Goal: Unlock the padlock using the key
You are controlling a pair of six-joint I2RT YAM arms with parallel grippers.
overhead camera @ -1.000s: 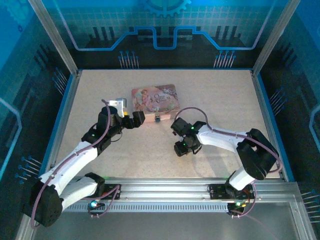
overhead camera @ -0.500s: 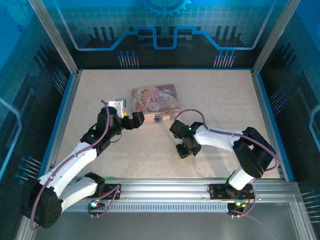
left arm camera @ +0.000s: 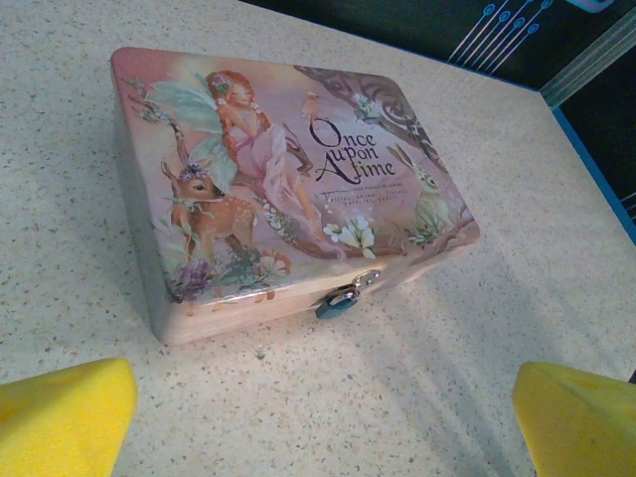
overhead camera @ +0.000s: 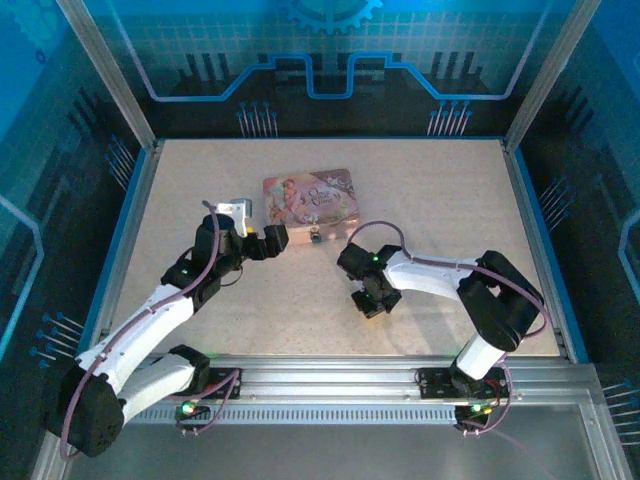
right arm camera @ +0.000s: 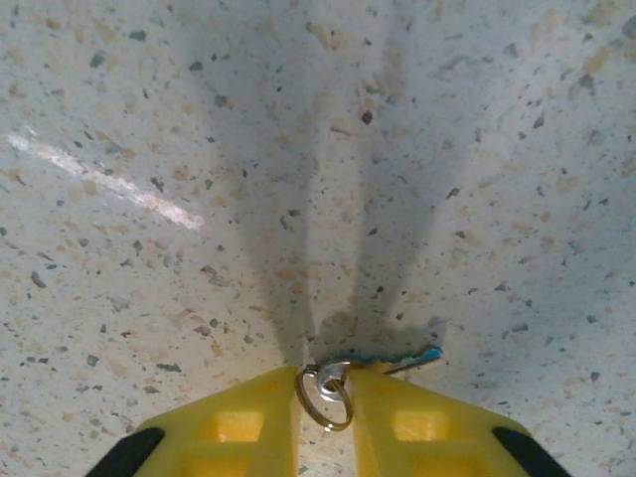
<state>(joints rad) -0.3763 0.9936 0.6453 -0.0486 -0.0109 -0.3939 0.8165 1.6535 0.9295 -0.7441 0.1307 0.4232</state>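
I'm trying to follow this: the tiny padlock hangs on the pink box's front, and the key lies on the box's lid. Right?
Not quite: the key lies on the table, its ring between the right arm's fingers, as the right wrist view shows. The padlock does hang on the pink box's front.

In the right wrist view the right gripper point(right arm camera: 323, 390) is closing on the key point(right arm camera: 399, 362). Its yellow fingers point(right arm camera: 234, 422) are covering most of the key, leaving only the ring point(right arm camera: 324, 396) and a blurred sliver showing. The bottom edge is cutting those fingers off. In the left wrist view the frame is cropping the left gripper point(left arm camera: 318, 422) down to two yellow fingertips point(left arm camera: 62, 417) in the lower corners. The padlock point(left arm camera: 338, 301) is showing too small for its shackle or keyhole to be made out.
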